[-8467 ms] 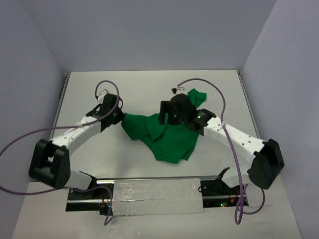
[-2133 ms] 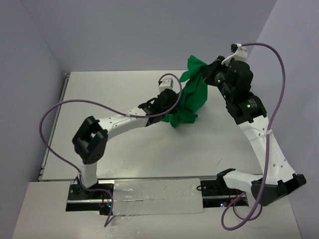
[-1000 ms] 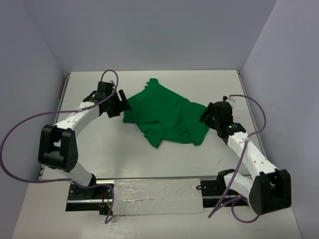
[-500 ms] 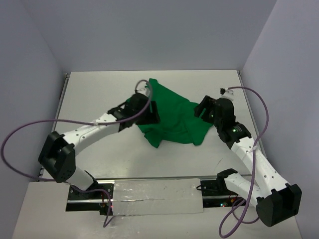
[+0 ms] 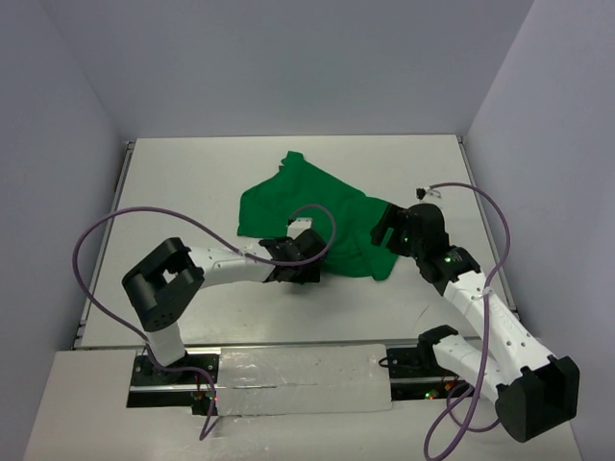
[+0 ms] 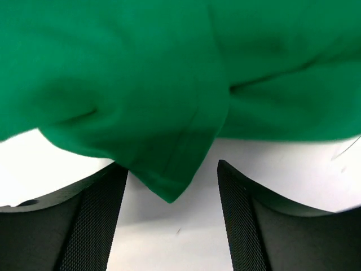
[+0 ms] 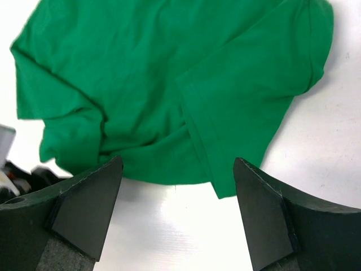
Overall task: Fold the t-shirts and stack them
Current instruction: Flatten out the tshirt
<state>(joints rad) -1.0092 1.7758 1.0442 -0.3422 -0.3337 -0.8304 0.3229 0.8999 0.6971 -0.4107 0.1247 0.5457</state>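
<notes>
The bright green t-shirt (image 5: 317,206) lies rumpled and partly spread on the white table (image 5: 192,173), with overlapping folds. My left gripper (image 5: 307,257) sits low at the shirt's near corner. In the left wrist view that pointed corner (image 6: 169,189) hangs between the open left gripper (image 6: 170,169) without being pinched. My right gripper (image 5: 383,230) hovers at the shirt's right edge. In the right wrist view it (image 7: 177,164) stands wide open over a hemmed edge (image 7: 203,152), with nothing held.
Grey walls (image 5: 58,144) close in the table on the left, back and right. Purple cables (image 5: 125,216) loop off both arms. A metal rail (image 5: 303,377) runs along the near edge between the arm bases.
The left gripper has swept from the shirt's far left edge across to its near corner. The right gripper stayed by the right edge and opened wider. The shirt barely shifted.
</notes>
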